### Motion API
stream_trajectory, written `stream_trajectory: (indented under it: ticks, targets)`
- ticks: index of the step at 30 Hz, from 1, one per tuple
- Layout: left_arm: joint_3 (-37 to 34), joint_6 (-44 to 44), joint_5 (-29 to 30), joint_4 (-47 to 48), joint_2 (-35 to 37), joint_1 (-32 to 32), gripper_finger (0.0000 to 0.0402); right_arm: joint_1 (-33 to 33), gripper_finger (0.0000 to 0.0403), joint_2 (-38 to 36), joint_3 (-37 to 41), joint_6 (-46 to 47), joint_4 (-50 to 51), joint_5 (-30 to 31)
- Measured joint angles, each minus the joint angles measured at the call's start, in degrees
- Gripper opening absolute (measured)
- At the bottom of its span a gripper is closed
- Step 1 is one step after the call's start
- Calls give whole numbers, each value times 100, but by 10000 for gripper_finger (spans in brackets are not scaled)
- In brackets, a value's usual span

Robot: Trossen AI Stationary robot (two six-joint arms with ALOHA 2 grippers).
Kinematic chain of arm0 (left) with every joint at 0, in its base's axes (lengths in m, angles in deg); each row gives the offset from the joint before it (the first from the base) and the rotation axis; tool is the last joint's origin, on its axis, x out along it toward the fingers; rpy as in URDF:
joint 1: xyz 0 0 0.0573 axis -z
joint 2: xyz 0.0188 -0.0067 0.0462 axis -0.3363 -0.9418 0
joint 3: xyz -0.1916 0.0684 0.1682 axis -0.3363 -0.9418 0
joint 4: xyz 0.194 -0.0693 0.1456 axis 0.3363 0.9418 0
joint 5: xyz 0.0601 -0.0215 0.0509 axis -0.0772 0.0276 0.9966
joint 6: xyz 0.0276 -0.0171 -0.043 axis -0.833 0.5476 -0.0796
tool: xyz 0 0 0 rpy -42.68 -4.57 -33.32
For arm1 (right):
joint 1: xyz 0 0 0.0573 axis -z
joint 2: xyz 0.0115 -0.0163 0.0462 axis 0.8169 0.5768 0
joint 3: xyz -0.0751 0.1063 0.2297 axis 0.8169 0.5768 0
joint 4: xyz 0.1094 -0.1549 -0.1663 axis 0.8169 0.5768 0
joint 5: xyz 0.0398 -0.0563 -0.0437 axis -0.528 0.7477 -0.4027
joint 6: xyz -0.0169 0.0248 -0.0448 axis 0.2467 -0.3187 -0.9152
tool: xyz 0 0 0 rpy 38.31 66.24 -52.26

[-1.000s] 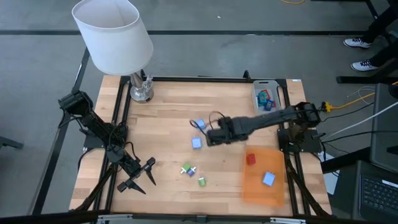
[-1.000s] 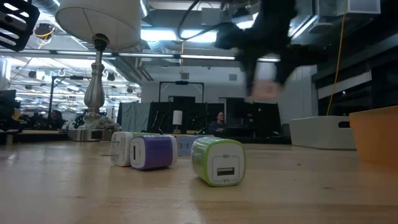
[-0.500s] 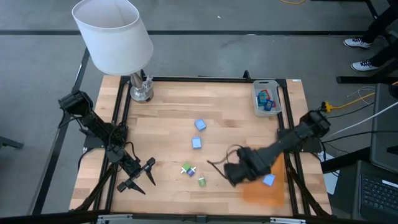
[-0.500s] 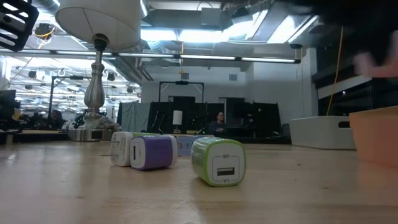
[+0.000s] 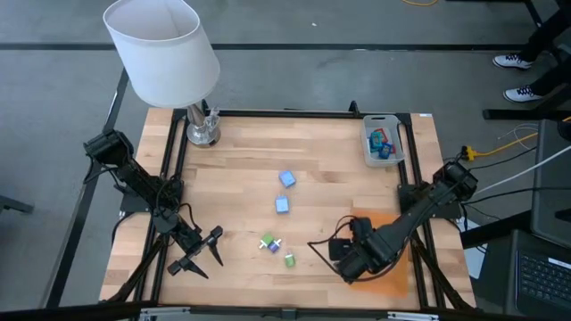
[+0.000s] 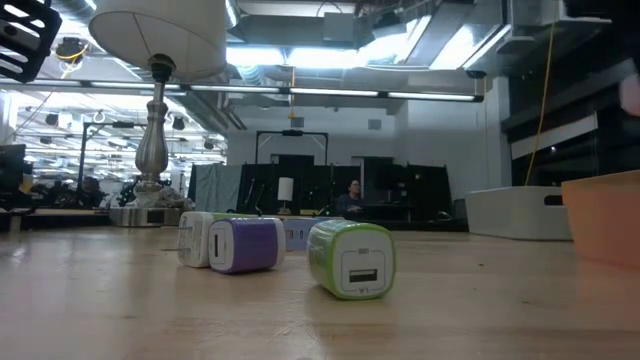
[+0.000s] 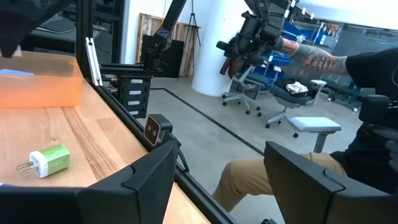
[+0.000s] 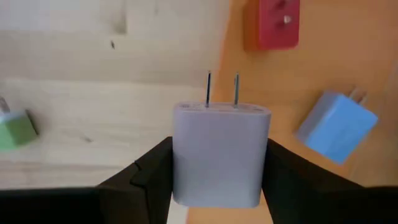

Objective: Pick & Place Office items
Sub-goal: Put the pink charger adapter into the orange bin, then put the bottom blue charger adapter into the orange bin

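Pale grey charger [image 8: 221, 152], prongs outward, sits clamped in your right gripper [image 8: 217, 171] above the orange bin [image 5: 393, 272], hiding its own arm's fingertips overhead. Left gripper [image 5: 201, 251] waits agape near the table's front-left edge.

Lamp [image 5: 162, 53] back-left; grey tray [image 5: 369, 143] back-right; orange bin [image 5: 393, 272].

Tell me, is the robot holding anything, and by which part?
Yes. The right pincer grips a pale plug block by its two flat sides, prongs pointing away. The left pincer holds nothing.
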Motion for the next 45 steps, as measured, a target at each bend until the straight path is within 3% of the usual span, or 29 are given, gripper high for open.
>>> stream_trajectory:
  ticks: [4, 15, 25, 35, 45]
  targets:
    - [0, 0, 0, 0, 0, 0, 237, -5, 193, 95, 0, -16, 79, 210]
    - [0, 27, 0, 3, 0, 0, 237, -453, 193, 669, 4, -7, 225, -282]
    - [0, 69, 0, 21, 0, 0, 237, -686, 193, 1088, 4, -7, 319, -265]
    - [0, 68, 0, 22, 0, -1, 237, -668, 277, 1362, 4, -15, 138, -138]
    - [2, 61, 2, 20, 0, -8, 237, -622, 287, 1304, -116, -31, 176, -114]
